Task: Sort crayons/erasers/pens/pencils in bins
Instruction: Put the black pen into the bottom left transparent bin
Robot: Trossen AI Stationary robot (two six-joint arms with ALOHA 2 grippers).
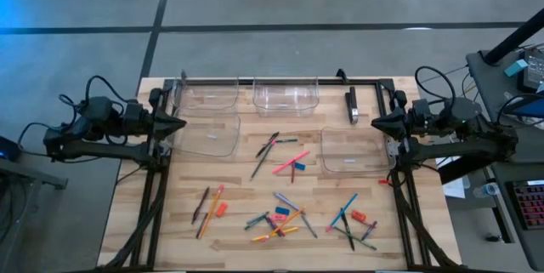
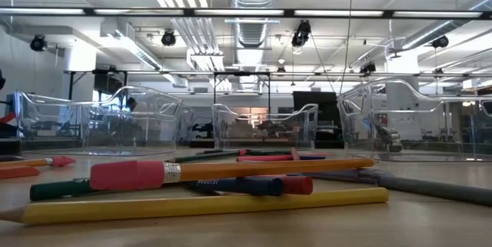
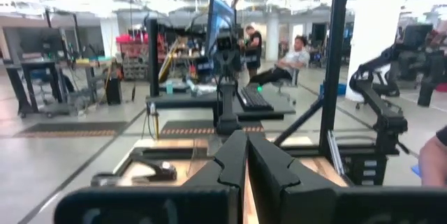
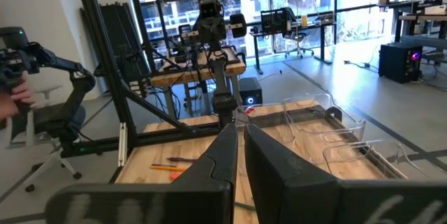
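Four clear bins stand on the table's far half: two at the back (image 1: pixel 206 94) (image 1: pixel 286 96), one at the left (image 1: pixel 208 133), one at the right (image 1: pixel 355 150). Loose sticks and blocks lie on the near half: a pink pencil (image 1: pixel 289 166), an orange pencil (image 1: pixel 211 210), dark pens (image 1: pixel 265 145) (image 1: pixel 201 206), red erasers (image 1: pixel 221 209) (image 1: pixel 358 216), and blue crayons (image 1: pixel 286 200). In the low view a yellow pencil (image 2: pixel 207 205) lies nearest. My left gripper (image 1: pixel 180 124) (image 3: pixel 246 161) is shut above the table's left edge. My right gripper (image 1: pixel 376 123) (image 4: pixel 239 147) is shut above the right edge. Both point level toward the middle and hold nothing.
A black stapler lies near the back right, beside the dark frame rail (image 1: pixel 280 80). Black frame posts run along both table sides. People (image 3: pixel 293 58) sit and stand at desks in the room beyond, and a hand (image 4: pixel 15 93) shows off the table.
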